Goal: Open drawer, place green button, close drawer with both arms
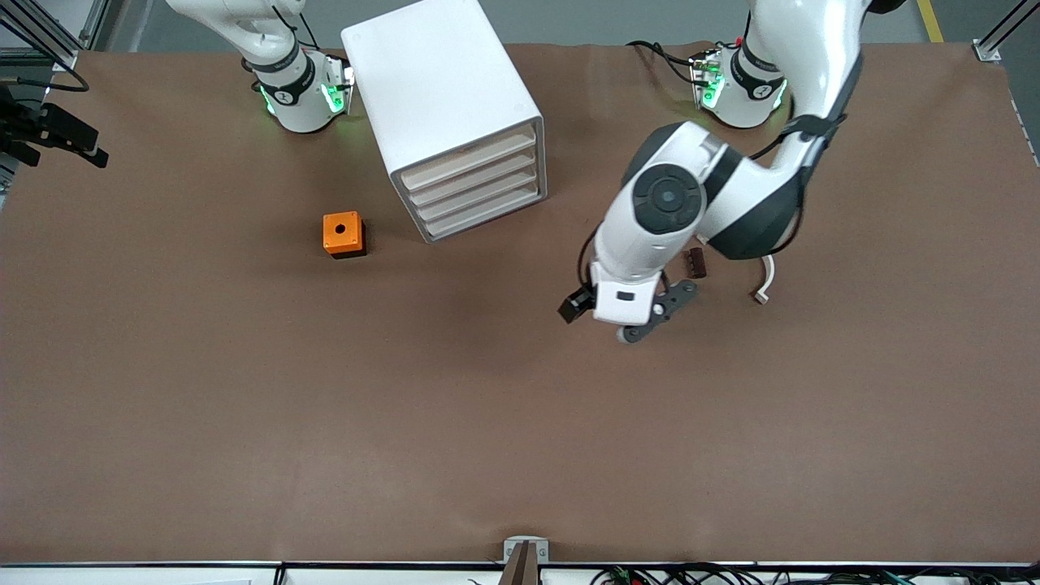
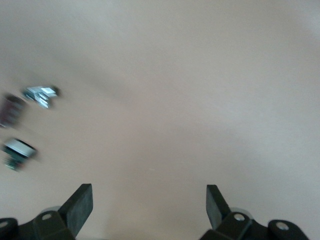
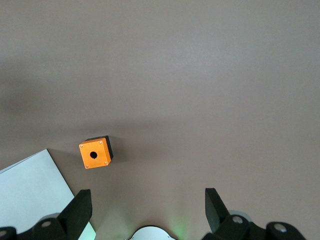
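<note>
The white drawer cabinet (image 1: 443,89) stands near the robots' bases, and its stacked drawers (image 1: 475,183) are all shut. My left arm reaches over the middle of the table. Its gripper (image 1: 642,325) (image 2: 149,192) hangs open over bare brown table with nothing between the fingers. At the edge of the left wrist view lie blurred small parts, one with a pale face (image 2: 17,149); I cannot pick out the button among them. My right gripper (image 3: 147,197) waits open above its own base, at the left edge of the front view. The cabinet's corner (image 3: 30,190) shows beside it.
An orange box with a round hole (image 1: 343,234) (image 3: 95,153) sits on the table beside the cabinet, toward the right arm's end. A dark brown connector (image 1: 696,262) and a white curved piece (image 1: 764,284) lie close to the left arm's wrist. A metallic part (image 2: 41,94) is blurred.
</note>
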### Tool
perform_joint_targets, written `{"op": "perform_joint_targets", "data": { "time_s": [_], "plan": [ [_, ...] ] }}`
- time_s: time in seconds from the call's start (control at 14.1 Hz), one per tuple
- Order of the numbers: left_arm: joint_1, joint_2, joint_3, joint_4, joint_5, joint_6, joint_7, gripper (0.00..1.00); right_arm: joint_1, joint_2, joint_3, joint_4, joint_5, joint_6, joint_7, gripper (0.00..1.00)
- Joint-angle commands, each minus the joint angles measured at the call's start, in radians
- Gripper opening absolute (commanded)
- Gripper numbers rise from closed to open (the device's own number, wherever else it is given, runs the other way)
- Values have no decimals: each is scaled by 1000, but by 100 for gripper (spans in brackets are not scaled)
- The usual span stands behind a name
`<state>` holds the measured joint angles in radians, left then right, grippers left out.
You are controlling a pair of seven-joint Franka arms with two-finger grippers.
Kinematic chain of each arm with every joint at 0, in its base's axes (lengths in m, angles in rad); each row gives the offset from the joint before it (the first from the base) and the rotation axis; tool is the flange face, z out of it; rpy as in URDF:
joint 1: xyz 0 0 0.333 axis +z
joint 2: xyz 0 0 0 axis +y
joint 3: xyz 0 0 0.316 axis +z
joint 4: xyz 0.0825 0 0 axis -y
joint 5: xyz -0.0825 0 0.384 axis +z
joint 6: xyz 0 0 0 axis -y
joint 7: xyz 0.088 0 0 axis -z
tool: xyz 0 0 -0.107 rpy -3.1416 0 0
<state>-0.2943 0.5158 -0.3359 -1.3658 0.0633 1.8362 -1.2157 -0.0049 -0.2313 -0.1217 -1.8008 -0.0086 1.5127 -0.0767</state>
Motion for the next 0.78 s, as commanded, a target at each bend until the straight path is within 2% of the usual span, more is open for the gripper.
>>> {"op": "perform_joint_targets", "data": {
  "time_s": [0.0, 0.28, 0.5, 0.57, 0.64, 0.71],
  "plan": [
    [96, -77, -12, -36, 16, -102, 125, 100, 19, -31, -18, -25, -4, 1, -3, 100],
    [231, -176, -15, -55, 7, -294, 459, 100, 13, -37, -10, -28, -2, 1, -3, 100],
    [383, -317, -17, -185, -17, -305, 732, 100, 0, -34, -12, -22, 4, 4, -3, 100],
    [404, -376, -9, -228, -31, -305, 822, 100, 3, -31, -13, -17, 6, 7, -3, 100],
    [408, -432, 27, -278, -37, -305, 922, 100, 5, -31, -13, -15, 6, 10, -3, 100],
    [376, -488, 122, -323, -46, -305, 1006, 100, 5, -28, -13, -14, 6, 14, -3, 100]
  ]
}}
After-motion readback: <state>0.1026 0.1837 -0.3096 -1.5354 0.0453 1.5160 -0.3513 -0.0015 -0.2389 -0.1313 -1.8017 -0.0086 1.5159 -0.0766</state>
